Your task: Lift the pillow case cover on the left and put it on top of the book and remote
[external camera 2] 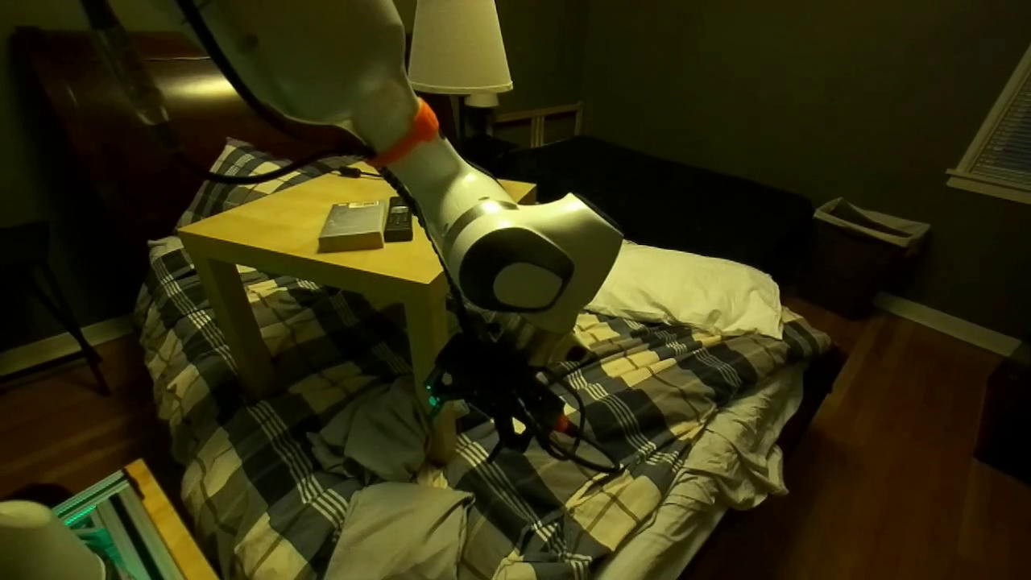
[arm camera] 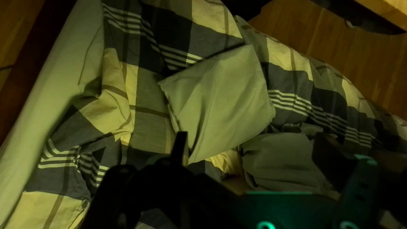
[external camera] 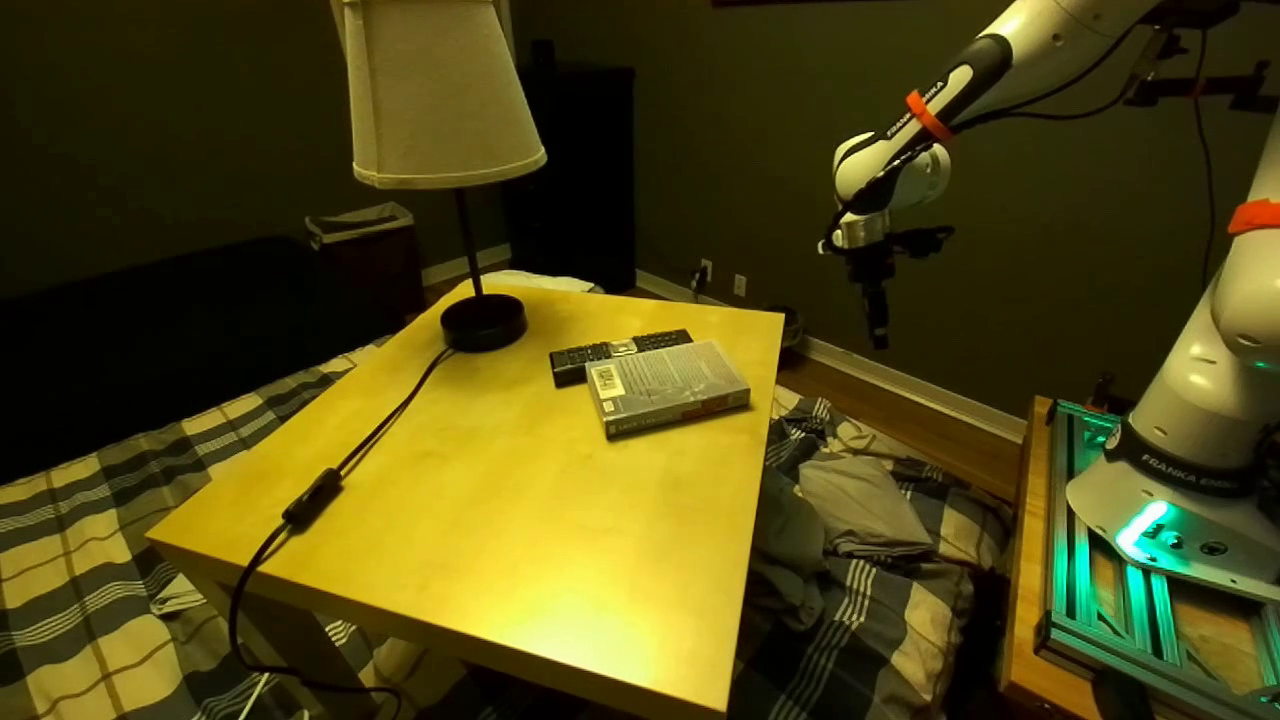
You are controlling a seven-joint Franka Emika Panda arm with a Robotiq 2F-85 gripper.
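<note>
The gripper [external camera: 878, 335] is held spread above the bed [external camera 2: 676, 395], presumably to pinch the pillow case [arm camera: 219, 98]; on the desk [external camera: 520, 500], book [external camera: 665, 385] and remote [external camera: 605, 352] are grouped, likely for shared covering.

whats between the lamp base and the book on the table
The remote: in an exterior view it lies close beside the book, with a stretch of tabletop between it and the lamp base.
</note>
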